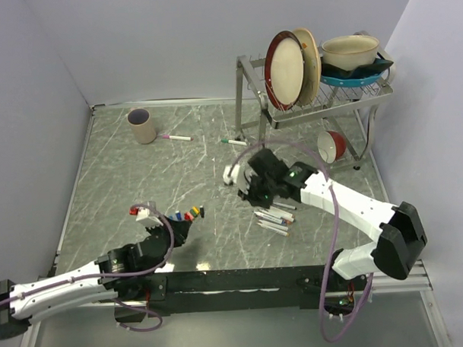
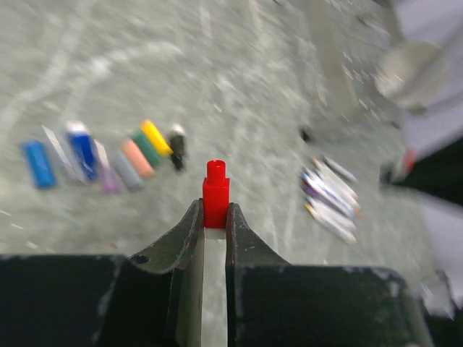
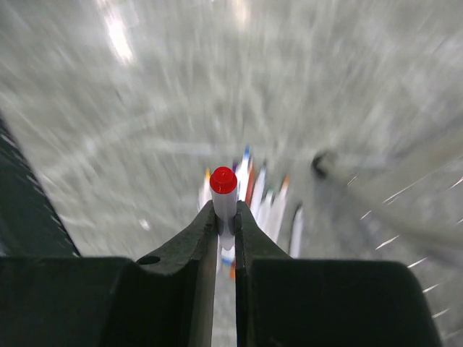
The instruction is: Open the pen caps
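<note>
You have the red cap (image 2: 215,192) pinched between the fingertips of the left gripper (image 2: 215,214), left of the pen pile (image 2: 329,199). The loose caps (image 2: 108,155) lie in a row just behind those fingertips. The right gripper (image 3: 225,215) clamps a white pen (image 3: 224,194), its blurred tip seemingly red, above that pile.

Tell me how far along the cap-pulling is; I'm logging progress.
Done: a row of loose caps lies on the table near a pile of pens. In hand: the left jaws pinch a red cap, the right jaws a white pen. Left: two pens farther back, caps apparently on.
</note>
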`<state>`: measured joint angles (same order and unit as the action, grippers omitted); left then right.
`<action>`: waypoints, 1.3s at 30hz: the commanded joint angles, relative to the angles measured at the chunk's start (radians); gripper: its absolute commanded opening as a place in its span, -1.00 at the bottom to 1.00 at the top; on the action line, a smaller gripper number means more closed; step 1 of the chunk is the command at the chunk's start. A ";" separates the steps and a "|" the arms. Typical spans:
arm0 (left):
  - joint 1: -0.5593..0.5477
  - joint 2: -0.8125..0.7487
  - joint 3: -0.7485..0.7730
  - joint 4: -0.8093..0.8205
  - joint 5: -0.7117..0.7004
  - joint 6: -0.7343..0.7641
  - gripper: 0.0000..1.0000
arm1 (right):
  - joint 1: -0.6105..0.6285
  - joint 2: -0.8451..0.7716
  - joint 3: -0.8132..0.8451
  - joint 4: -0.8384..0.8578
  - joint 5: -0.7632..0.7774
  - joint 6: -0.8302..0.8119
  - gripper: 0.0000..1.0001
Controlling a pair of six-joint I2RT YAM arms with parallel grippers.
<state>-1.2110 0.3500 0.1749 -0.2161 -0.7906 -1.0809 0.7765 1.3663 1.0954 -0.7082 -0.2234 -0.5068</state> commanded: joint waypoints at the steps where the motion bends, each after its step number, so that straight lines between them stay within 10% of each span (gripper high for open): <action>1: 0.177 0.163 0.151 -0.017 0.098 0.102 -0.98 | 0.003 -0.026 -0.145 0.070 0.156 -0.056 -1.00; 11: 0.539 0.487 0.279 0.060 0.373 0.223 -0.98 | 0.003 0.034 -0.189 0.076 0.197 -0.068 -0.92; 39: 0.711 0.630 0.242 0.205 0.539 0.260 -0.85 | -0.008 0.140 -0.204 0.062 0.292 -0.067 -0.46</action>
<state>-0.5091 0.9787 0.4110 -0.0631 -0.2798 -0.8425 0.7761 1.4860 0.8955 -0.6533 0.0608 -0.5667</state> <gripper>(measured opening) 0.154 0.243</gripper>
